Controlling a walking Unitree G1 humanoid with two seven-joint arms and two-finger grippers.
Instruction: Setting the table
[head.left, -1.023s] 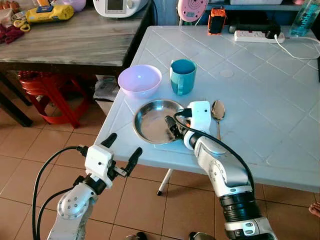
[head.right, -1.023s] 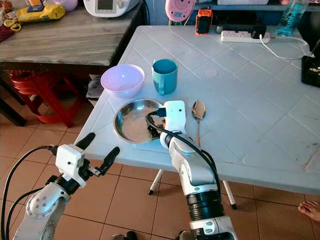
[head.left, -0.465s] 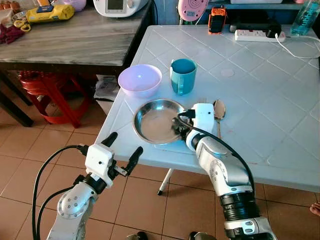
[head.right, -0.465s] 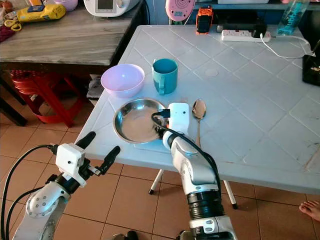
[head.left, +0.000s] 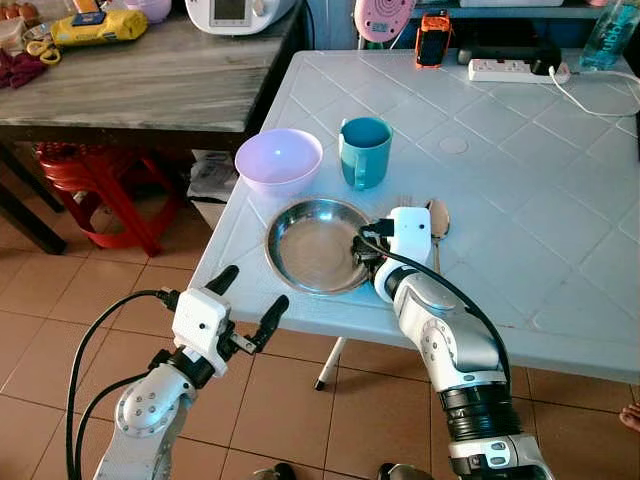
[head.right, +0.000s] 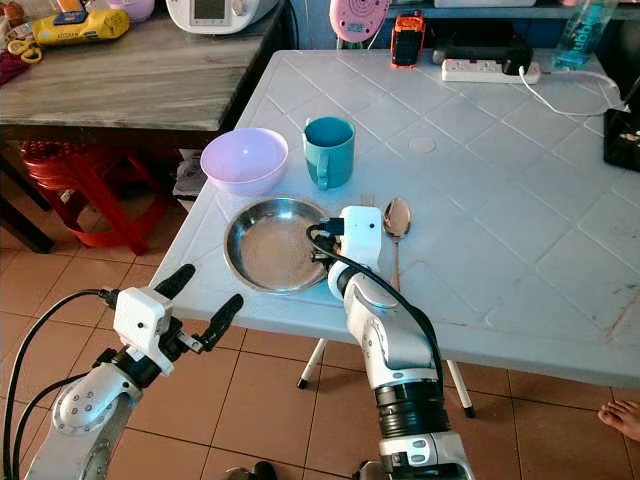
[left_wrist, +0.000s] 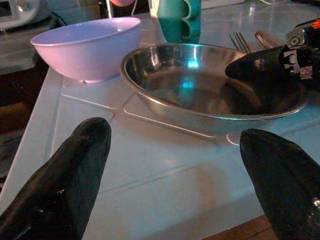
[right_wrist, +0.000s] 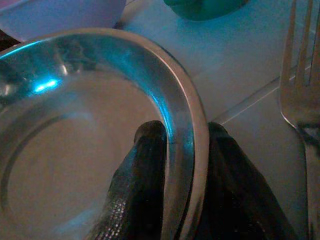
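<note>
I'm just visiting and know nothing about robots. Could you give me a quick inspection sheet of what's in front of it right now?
Surface: pale blue table, tile-patterned top.
Job's things: steel plate near the front edge; lilac bowl and teal mug behind it; fork and spoon to its right.
Clutter: power strip, orange gadget at the far edge.
Grippers: right gripper pinches the plate's rim; left gripper open, above the table edge.
Cables: white cord from the power strip.
Surroundings: wooden table, red stool, tiled floor.
</note>
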